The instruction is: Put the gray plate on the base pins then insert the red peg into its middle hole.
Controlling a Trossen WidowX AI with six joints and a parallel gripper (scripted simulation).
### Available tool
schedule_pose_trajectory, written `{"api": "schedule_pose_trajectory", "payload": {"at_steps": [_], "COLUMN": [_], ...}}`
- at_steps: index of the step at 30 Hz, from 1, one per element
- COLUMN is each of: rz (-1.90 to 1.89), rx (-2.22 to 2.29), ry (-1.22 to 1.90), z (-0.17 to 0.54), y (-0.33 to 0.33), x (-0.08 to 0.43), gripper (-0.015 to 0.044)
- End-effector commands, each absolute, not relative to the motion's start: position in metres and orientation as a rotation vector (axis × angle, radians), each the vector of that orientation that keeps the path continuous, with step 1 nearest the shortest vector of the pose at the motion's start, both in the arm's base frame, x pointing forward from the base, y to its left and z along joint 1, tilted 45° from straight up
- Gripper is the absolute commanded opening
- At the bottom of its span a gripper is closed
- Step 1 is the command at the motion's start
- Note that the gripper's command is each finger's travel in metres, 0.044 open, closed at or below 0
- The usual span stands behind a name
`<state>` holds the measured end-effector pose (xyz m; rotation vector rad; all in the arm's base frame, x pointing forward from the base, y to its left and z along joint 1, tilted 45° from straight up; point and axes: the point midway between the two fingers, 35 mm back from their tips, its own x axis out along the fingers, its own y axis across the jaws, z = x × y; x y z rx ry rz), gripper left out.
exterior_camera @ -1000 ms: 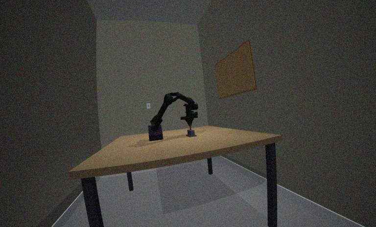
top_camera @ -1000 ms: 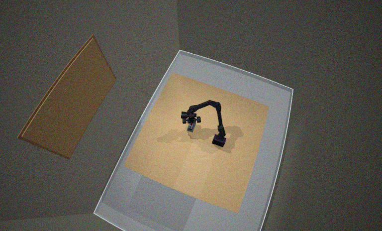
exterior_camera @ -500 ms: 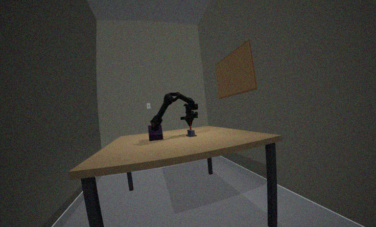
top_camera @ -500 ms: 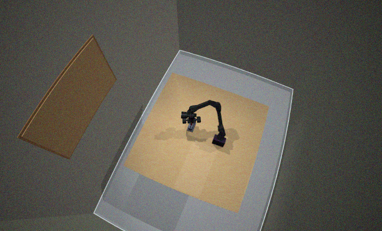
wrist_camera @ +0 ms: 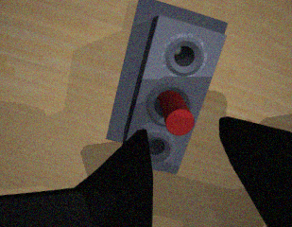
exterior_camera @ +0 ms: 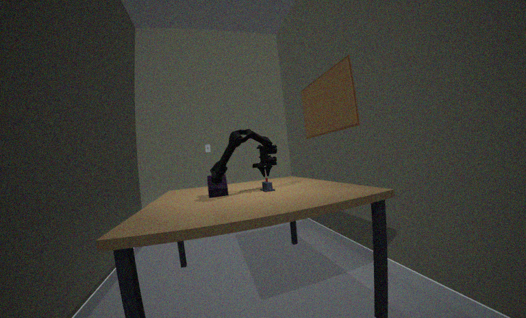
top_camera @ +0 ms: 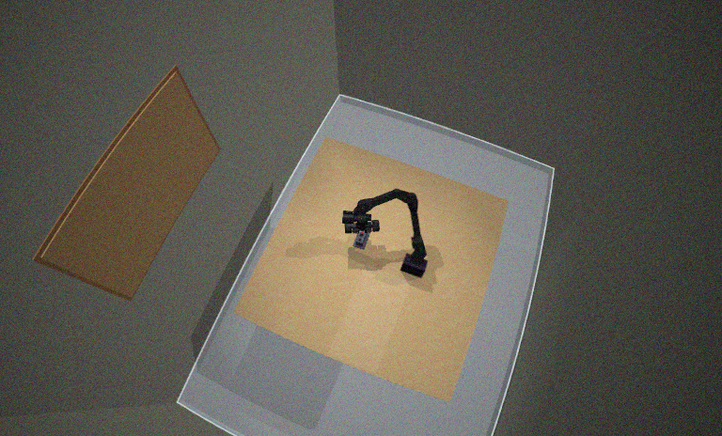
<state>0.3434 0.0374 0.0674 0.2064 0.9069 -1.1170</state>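
Wrist view is showing my two dark fingers spreading apart, with nothing pinched between them. My gripper (wrist_camera: 183, 132) is hovering over the gray plate (wrist_camera: 178, 82), which is lying on the darker base (wrist_camera: 136, 70) on the wooden table (wrist_camera: 51, 44). The red peg (wrist_camera: 178, 113) is standing in the plate's middle hole, its round top facing me, sitting in the gap between my fingers but just beyond their tips, touching neither. One fingertip is covering part of the plate's near hole; the far hole is showing plainly. From the exterior view, my gripper (exterior_camera: 266, 171) is pointing straight down just above the peg (exterior_camera: 267, 179).
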Motion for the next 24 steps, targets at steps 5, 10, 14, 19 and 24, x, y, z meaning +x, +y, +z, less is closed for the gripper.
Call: {"api": "schedule_pose_trajectory", "payload": {"at_steps": [5,10,14,19,24], "rz": [-1.12,-1.12,-1.12,-1.12,-1.12], "rx": [0.195,0.193,0.193,0.193,0.193], "ry": [0.91,0.911,0.911,0.911,0.912], "z": [0.07,0.074,0.076,0.08,0.084], "y": [0.041,0.044,0.047,0.05,0.053], "x": [0.343,0.341,0.341,0.34,0.339], "gripper": [0.015,0.015,0.015,0.015,0.015]}}
